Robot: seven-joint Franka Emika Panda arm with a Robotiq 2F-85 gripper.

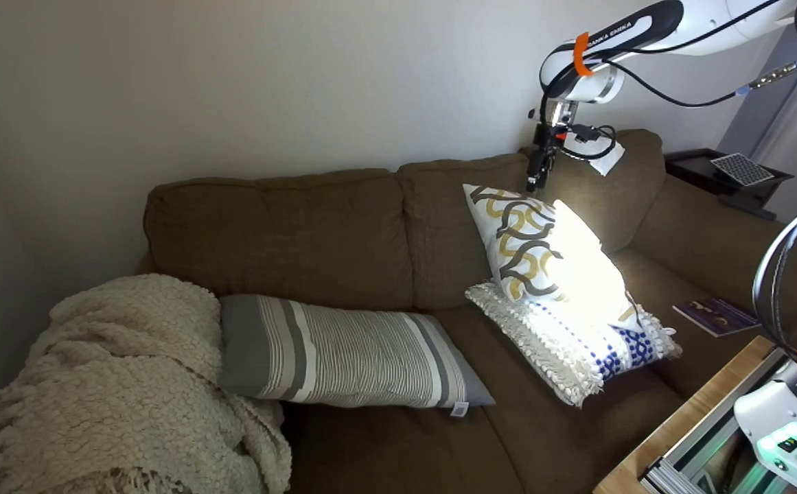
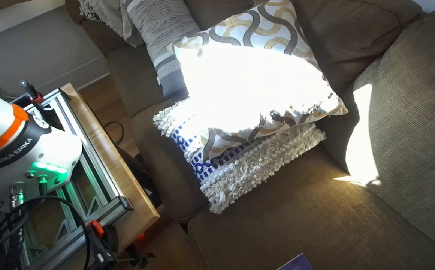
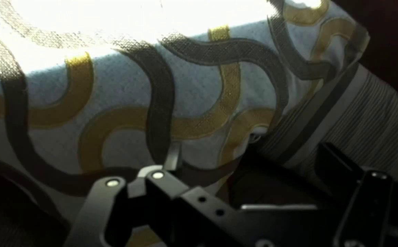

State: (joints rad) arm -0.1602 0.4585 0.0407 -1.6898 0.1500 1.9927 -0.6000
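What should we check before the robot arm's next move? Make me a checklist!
1. Gripper open: ok, its jaws stand wide apart.
2. Nothing clamped in it: ok.
3. Not touching the swirl-patterned pillow: cannot tell; it is right by the top edge.
4. That pillow resting on the blue-and-white fringed pillow: ok.
5. Swirls easy to see: not ok, glare hides many of them in both exterior views.
6. Purple book away from both pillows: ok, it lies apart on the sofa seat.
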